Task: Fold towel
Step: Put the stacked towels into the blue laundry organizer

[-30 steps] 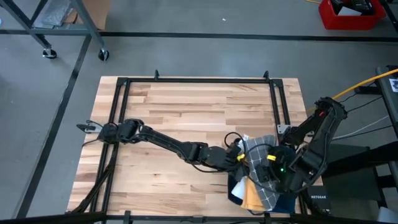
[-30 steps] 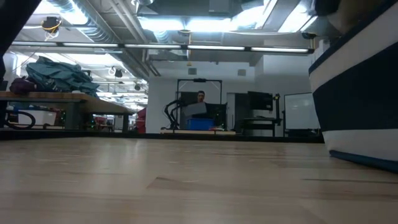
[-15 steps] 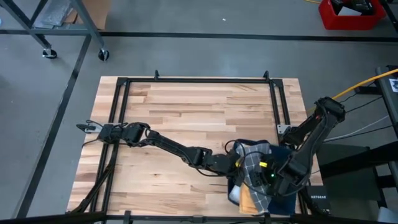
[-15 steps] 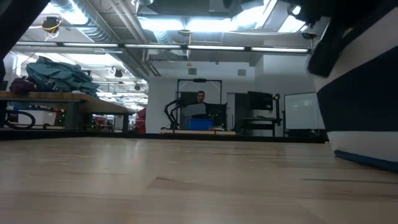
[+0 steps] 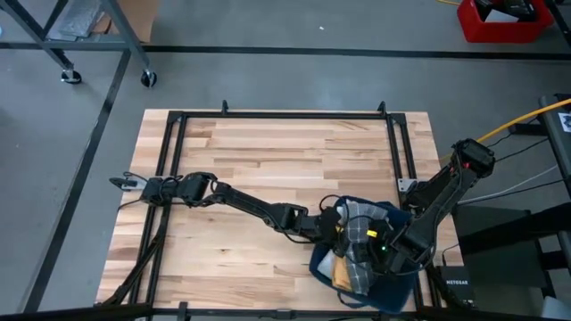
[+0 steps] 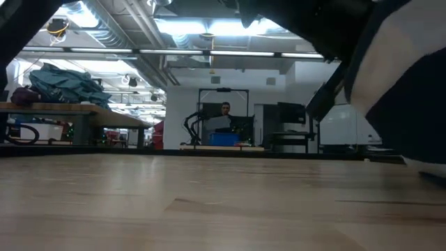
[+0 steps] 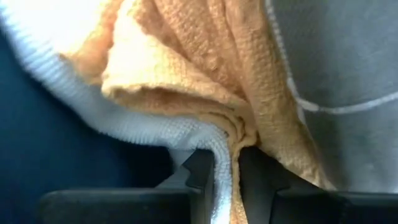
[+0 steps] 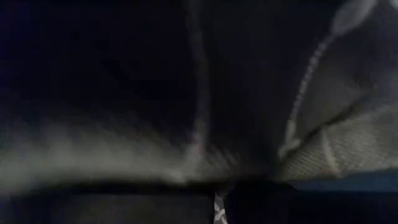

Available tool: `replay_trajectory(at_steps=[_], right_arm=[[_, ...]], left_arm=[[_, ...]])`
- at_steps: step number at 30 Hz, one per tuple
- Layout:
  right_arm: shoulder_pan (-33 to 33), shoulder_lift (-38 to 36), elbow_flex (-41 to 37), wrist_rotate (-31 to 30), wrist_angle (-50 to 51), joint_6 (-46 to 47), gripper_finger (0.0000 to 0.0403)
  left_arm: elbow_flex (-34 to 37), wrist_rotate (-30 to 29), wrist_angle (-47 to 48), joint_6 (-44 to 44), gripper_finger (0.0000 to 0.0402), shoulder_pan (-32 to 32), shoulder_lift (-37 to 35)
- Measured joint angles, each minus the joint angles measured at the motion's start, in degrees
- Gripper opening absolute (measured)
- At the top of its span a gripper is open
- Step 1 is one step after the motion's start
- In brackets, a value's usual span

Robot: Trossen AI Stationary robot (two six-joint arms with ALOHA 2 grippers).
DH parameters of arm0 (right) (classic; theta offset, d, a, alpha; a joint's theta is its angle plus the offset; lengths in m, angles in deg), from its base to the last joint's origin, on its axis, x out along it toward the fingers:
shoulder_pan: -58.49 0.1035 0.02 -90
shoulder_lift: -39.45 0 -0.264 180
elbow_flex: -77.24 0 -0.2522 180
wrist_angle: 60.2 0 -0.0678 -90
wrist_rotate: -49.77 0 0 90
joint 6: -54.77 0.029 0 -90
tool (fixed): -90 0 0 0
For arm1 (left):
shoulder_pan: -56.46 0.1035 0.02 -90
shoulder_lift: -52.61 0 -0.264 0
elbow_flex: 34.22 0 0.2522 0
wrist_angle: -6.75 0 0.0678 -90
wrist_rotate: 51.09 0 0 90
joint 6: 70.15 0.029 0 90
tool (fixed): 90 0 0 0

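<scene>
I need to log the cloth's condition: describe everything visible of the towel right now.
The towel is in a bunched heap in a navy fabric basket at the table's front right part, showing grey checked, white and orange-yellow cloth of a woven, nubbly texture. It is crumpled, not flat or neatly folded. The left tool pinches a folded white-and-orange edge between its fingers; the right tool is pressed into the heap's right side, shut on dark checked fabric. The basket's striped side shows in the low view.

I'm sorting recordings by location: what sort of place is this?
Probably a robotics lab or workshop: bare concrete floor, exposed ceiling ducts, and a cluttered workbench behind the wooden table.
</scene>
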Motion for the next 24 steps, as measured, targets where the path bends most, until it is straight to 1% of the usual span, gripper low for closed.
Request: replay_trajectory(at_steps=[4, 7, 9, 13, 17, 21, 24], right_arm=[[0.2, -0.2, 0.0, 1.7, -0.9, -0.1, 0.0010], [0.2, -0.2, 0.0, 2.7, -2.0, -1.4, 0.0012], [0.2, -0.2, 0.0, 3.2, -2.8, -2.4, 0.0020], [0.2, -0.2, 0.0, 3.5, -3.8, -2.6, 0.0051], [0.2, -0.2, 0.0, 3.8, -5.0, -2.4, 0.0093], [0.1, -0.2, 0.0, 8.6, -5.1, 0.5, 0.0129], [0.1, -0.2, 0.0, 10.4, -5.2, -0.4, 0.0147]], left_arm=[[0.1, 4.7, -5.6, 1.6, 0.0060, 0.1, 0.0], [-0.3, 5.5, -6.2, 1.7, 0.0076, 0.1, 0.0], [-0.3, 5.6, -6.2, 3.0, 0.0088, 0.3, 0.0], [-0.7, 6.9, -3.7, 5.2, 0.0117, 0.7, 0.0], [-0.8, 9.2, -1.3, 8.3, 0.0149, 1.2, -0.2], [-0.9, 11.4, -0.6, 11.7, 0.0171, 1.7, -0.2], [-0.9, 11.8, -0.5, 11.8, 0.0172, 2.0, -0.2]])
